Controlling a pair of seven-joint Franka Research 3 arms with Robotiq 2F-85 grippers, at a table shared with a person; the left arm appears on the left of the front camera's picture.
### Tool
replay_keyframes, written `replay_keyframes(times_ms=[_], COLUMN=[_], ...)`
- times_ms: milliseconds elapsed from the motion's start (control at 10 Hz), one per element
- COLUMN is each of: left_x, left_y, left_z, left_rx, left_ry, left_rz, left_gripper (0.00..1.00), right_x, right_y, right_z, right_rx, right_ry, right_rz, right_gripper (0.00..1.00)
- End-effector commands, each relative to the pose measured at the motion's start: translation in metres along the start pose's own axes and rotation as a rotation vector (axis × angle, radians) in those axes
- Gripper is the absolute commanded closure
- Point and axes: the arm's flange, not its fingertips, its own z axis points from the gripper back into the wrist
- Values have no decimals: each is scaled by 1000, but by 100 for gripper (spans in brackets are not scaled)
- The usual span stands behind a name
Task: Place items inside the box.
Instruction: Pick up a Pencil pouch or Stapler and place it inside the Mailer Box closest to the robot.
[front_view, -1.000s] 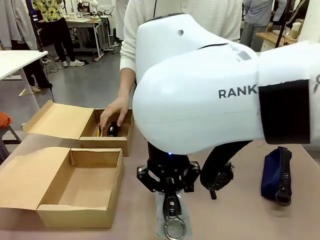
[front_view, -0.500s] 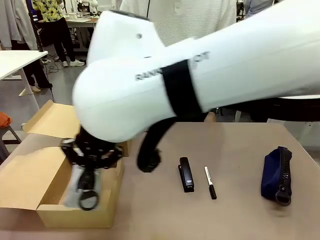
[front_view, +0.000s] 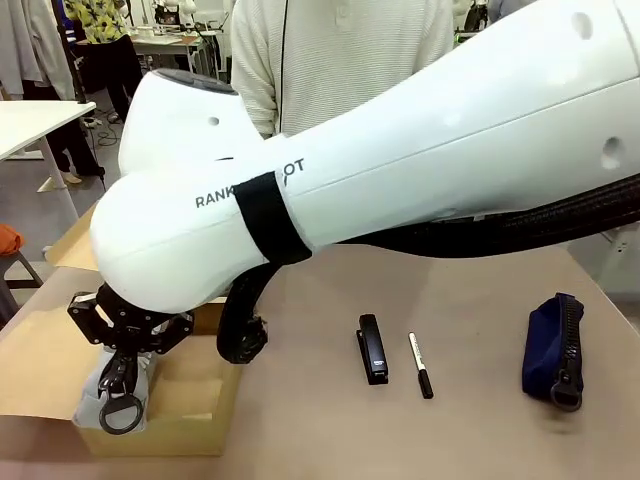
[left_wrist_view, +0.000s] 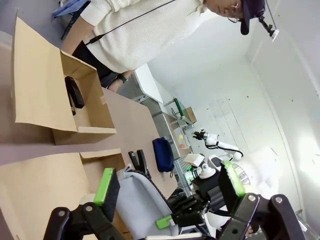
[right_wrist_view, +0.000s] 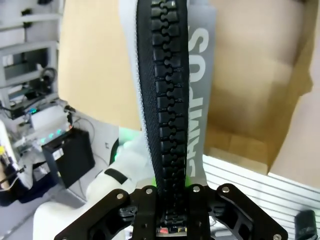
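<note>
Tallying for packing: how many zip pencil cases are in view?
2: grey pencil case in the right gripper over the box; navy pencil case on the table's right. More may be hidden.

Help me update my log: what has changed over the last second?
The right end effector, shut on the grey pencil case, swung from the table's middle to the robot's left and now holds it over the near edge of the box. Nothing was let go. The stapler, pen and blue pouch stayed put.
</note>
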Motion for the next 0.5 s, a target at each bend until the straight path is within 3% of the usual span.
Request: replay_keyframes(times_ms=[0,400], left_x=[-1,-1], left_y=[-2,-2], left_z=[-1,-1], left_rx=[-18,-18], left_ry=[-16,-16], left_rz=[-20,-20], left_gripper=[0,0], right_x=[0,24], right_y=[1,7], right_z=[-6,-23], right_rx=[1,-34], right_ry=[0,-49], right_rz=[-3,-85], right_gripper=[90,90])
